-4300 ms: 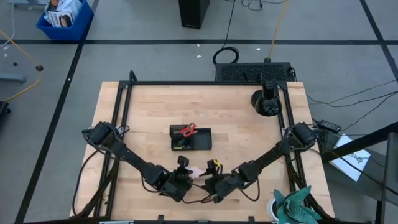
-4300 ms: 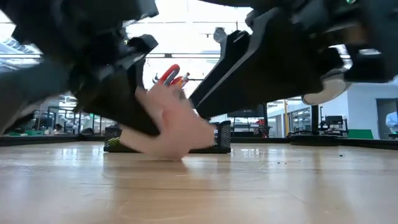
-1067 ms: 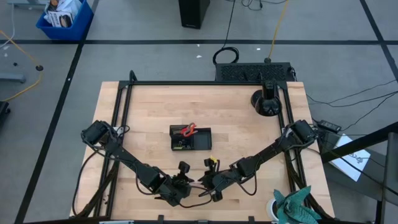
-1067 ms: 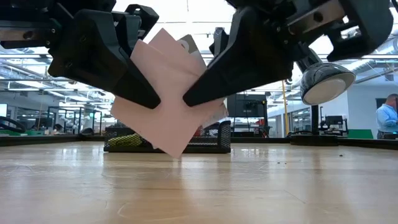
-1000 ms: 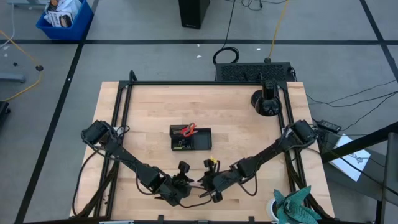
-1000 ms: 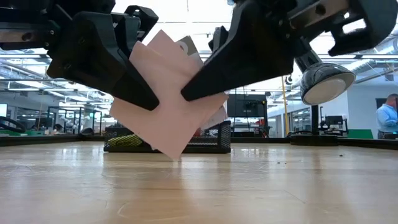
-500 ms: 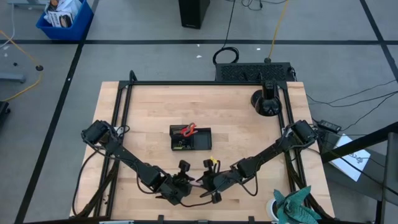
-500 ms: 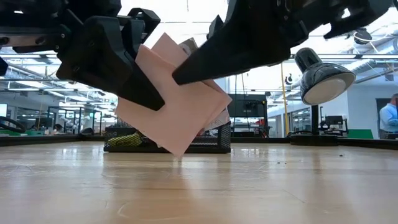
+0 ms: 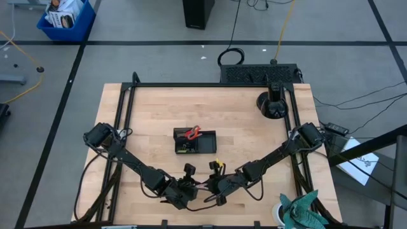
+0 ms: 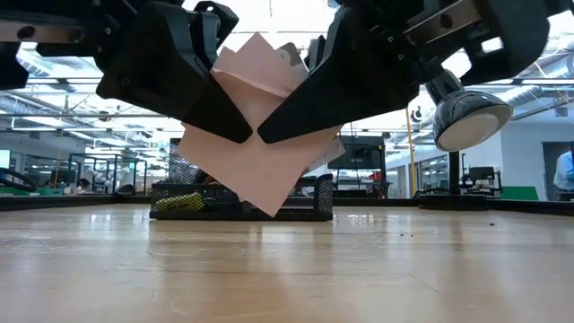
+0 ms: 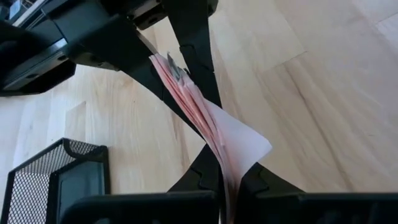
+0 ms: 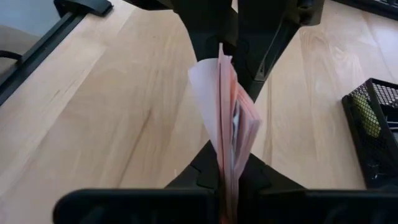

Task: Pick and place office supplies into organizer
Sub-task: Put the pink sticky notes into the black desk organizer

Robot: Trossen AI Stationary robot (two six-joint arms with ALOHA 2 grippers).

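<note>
- The pink sticky-note pad (image 10: 262, 135) now hangs higher above the worktop (image 10: 287, 269) than about four seconds ago, and the right gripper (image 12: 227, 163), whose fingers stood a little apart around it a second ago, has pressed them onto the pad.
- The pad is now pinched from both sides at once: the left gripper (image 11: 229, 177) stays clamped on one edge, the right on the opposite edge, with the sheets fanned between them.
- For the task, I judge this a handover in mid-air. The pad is secured and off the wood, but not yet in the organizer (image 9: 194, 141). One gripper will probably have to let go before the other can carry it over.
- The pad sits on the near side of the organizer, well apart from it and towards the front edge of the worktop, roughly in line with the organizer's right end.
- Both arms reach in low from the two sides of the organizer's near side and meet nose to nose at the pad, wrists bent so that the fingers (image 10: 211, 99) slope down and inward towards each other in a V.
- Red-handled scissors (image 9: 193, 133) already stand in the organizer, at its far side.
- The risk I see is the loose sheets peeling or bending when one side releases.
</note>
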